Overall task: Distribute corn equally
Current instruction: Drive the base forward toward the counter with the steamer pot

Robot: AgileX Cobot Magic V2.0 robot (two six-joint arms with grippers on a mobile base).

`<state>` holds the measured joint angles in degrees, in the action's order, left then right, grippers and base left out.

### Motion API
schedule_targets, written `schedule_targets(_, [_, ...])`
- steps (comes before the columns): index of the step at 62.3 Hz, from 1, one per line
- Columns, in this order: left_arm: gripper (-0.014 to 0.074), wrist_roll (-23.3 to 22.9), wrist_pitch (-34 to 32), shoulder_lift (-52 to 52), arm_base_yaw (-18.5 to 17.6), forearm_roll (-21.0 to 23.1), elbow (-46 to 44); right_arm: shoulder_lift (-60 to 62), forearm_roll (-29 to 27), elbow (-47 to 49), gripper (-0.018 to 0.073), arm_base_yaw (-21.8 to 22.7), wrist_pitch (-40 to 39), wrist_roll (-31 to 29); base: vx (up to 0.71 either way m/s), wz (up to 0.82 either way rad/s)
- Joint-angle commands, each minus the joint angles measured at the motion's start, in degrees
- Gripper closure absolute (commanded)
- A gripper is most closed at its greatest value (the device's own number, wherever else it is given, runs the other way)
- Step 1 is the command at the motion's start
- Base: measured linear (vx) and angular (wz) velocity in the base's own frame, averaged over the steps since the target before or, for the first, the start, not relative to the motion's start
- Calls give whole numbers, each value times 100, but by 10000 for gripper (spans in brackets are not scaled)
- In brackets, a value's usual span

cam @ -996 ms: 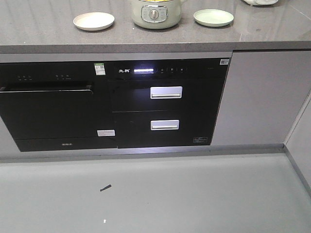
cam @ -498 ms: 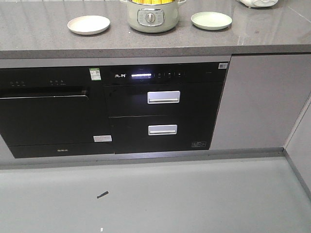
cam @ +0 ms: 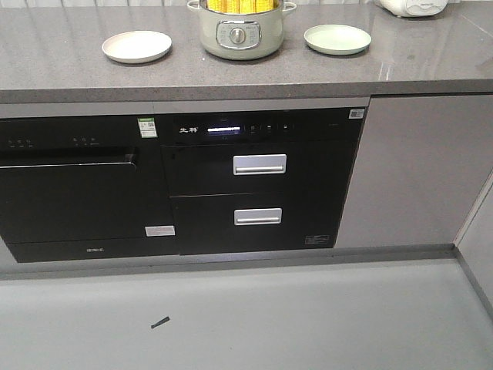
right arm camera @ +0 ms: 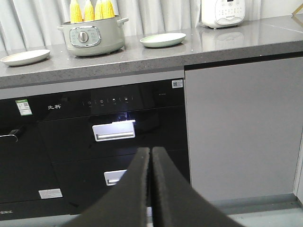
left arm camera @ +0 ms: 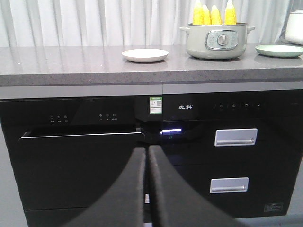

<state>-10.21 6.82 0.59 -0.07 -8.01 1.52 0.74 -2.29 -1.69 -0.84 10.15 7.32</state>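
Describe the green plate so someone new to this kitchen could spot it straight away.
Start at the grey countertop above the black appliances and find the pale pot holding upright corn. The green plate sits empty just right of that pot in the front view. It is mint-coloured, while the plate left of the pot is cream-white.

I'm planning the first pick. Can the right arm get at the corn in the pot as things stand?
Probably not yet: the right gripper, fingers shut, is well back from the counter and the pot on it. The corn stands uncovered above the rim, so access from above looks free.
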Motion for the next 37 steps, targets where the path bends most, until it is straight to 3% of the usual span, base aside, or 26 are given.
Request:
schedule_targets(1, [603, -43, -434, 91, -12, -8, -22, 24, 51, -45, 561, 32, -421, -19, 12, 0])
schedule_targets(37, [603, -43, -434, 91, -12, -8, -22, 24, 51, -45, 561, 32, -421, -19, 14, -1])
